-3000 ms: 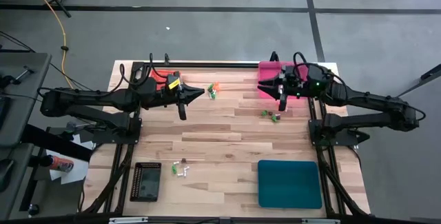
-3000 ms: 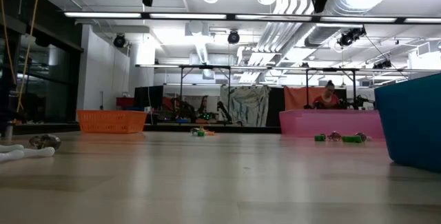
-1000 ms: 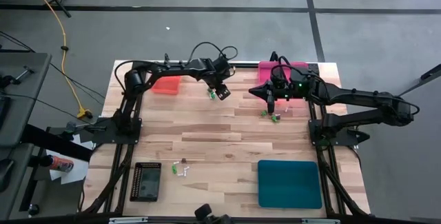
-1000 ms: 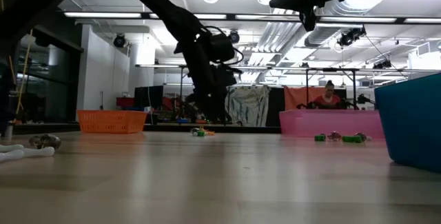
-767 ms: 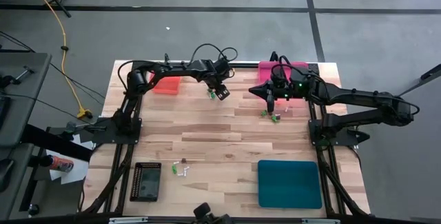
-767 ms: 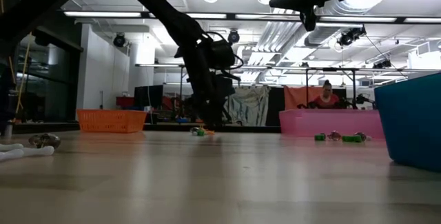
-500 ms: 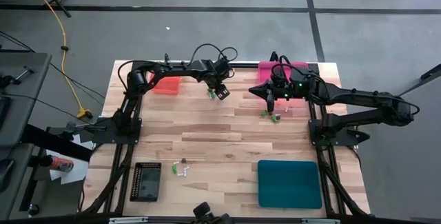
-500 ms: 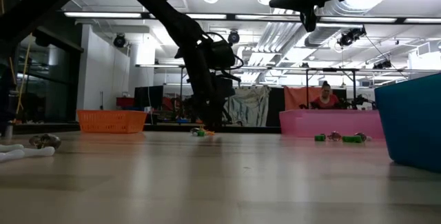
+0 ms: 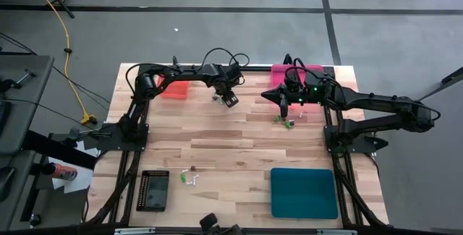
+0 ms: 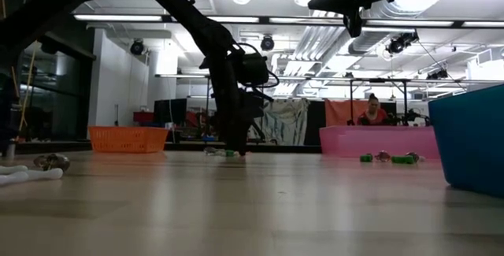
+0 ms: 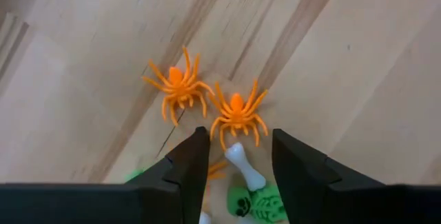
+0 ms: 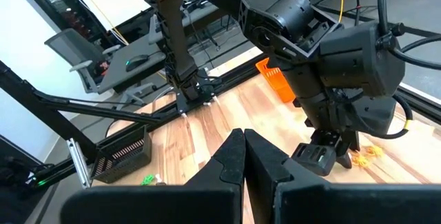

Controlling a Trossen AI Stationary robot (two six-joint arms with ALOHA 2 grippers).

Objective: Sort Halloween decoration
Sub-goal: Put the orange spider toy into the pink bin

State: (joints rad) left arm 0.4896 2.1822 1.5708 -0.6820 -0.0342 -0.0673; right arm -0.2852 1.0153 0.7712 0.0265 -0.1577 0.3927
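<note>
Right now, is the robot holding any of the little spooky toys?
No. The left gripper is open over an orange spider; the right gripper is shut, holding nothing.
</note>
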